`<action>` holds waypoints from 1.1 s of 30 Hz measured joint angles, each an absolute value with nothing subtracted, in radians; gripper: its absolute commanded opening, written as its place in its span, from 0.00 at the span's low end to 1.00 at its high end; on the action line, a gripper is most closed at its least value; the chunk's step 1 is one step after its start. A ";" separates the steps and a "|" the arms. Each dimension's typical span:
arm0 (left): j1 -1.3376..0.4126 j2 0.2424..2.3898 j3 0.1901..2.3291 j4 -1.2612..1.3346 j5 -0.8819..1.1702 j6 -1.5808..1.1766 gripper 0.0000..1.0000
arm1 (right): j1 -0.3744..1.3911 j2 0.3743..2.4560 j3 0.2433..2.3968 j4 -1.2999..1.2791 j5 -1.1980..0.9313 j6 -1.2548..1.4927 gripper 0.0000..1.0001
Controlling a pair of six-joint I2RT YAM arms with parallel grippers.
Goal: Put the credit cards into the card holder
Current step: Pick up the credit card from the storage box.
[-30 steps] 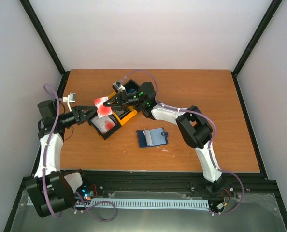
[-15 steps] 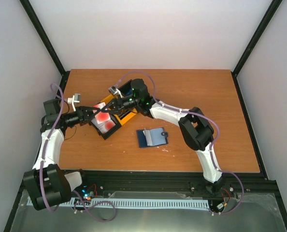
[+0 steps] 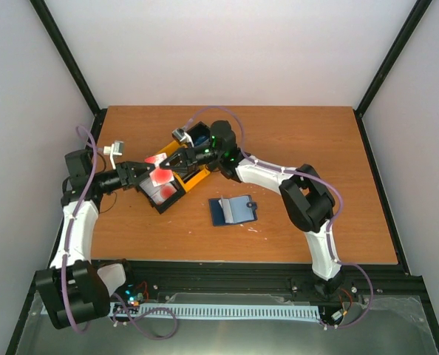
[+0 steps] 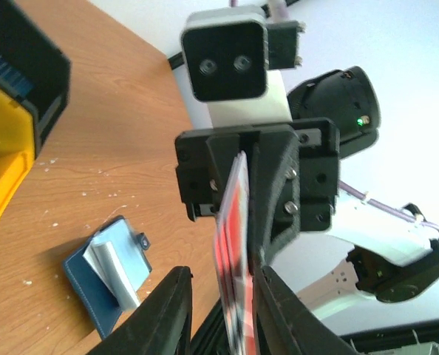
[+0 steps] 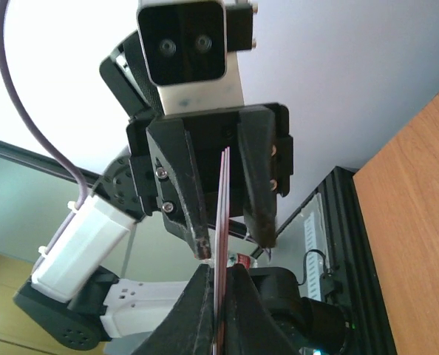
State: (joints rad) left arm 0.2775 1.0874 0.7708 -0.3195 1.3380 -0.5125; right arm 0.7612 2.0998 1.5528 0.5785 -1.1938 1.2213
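Right gripper [image 5: 219, 310] pinches a red credit card [image 4: 233, 251] edge-on above the yellow bin [image 3: 195, 176]. The left gripper [image 5: 232, 240] straddles the card, fingers spread clear of it. The card holder [image 3: 232, 209] lies open on the table [image 3: 315, 140], well apart from the bin.

I count two grippers, my left gripper [image 3: 145, 167] and right gripper [image 3: 169, 160]. There is one holder [image 3: 232, 209]. There are three bins: a near black bin [image 3: 151, 203], a far black bin [image 3: 202, 132] and a yellow bin [image 3: 194, 177]. From above, one card [image 3: 158, 164] shows between the grippers; edge-on it may be several. More cards [image 3: 165, 191] lie in the near black bin, but I cannot count them.
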 measured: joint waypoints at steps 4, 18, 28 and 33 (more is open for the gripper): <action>0.277 1.040 0.745 -0.238 1.383 -0.566 0.18 | 0.741 2.091 1.519 0.743 -1.205 1.339 0.03; 0.272 1.006 0.731 -0.119 1.462 -0.638 0.18 | 0.736 2.137 1.499 1.179 -1.230 1.720 0.03; 0.270 1.006 0.710 -0.052 1.489 -0.698 0.22 | 0.736 2.147 1.499 1.240 -1.240 1.777 0.03; 0.270 1.006 0.703 -0.019 1.498 -0.729 0.30 | 0.736 2.147 1.499 1.266 -1.239 1.789 0.03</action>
